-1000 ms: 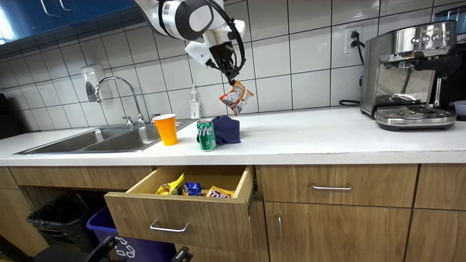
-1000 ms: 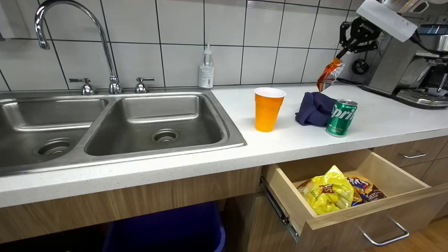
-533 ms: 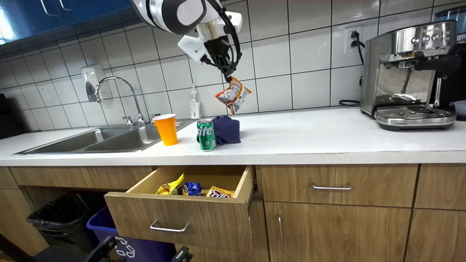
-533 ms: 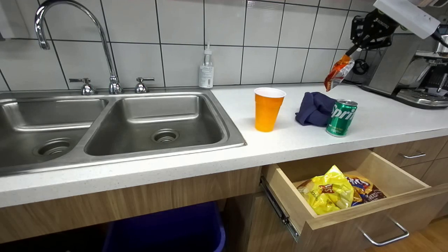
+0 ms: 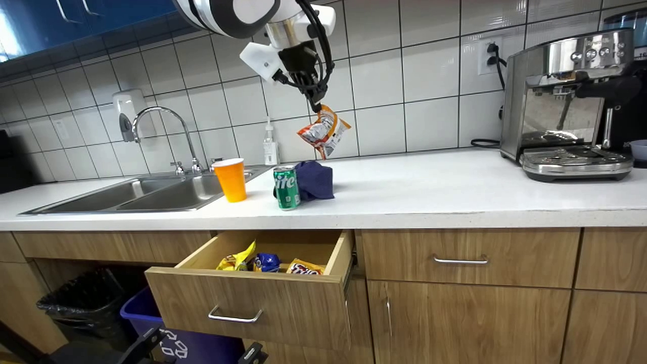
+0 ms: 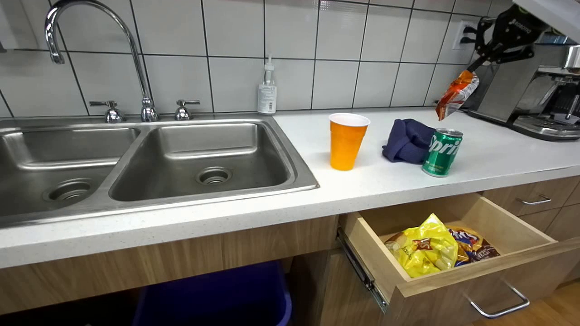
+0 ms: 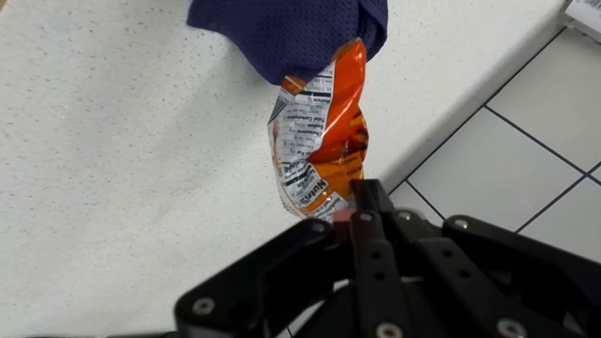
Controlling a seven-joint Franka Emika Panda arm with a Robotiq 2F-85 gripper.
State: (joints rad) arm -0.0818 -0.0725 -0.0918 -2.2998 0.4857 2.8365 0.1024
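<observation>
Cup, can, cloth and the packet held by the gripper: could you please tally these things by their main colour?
Orange: 2 (the cup; the packet, which is also partly white)
Green: 1 (the can)
Dark blue: 1 (the cloth)
Total: 4

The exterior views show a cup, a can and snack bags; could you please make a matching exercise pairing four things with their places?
1. orange cup
2. green can
3. orange-and-white snack bag
4. yellow bag

A. inside the open drawer
B. on the counter, between the sink and the dark blue cloth
C. gripped by the hand, in the air
D. in front of the dark blue cloth

Pairs: 1-B, 2-D, 3-C, 4-A
</observation>
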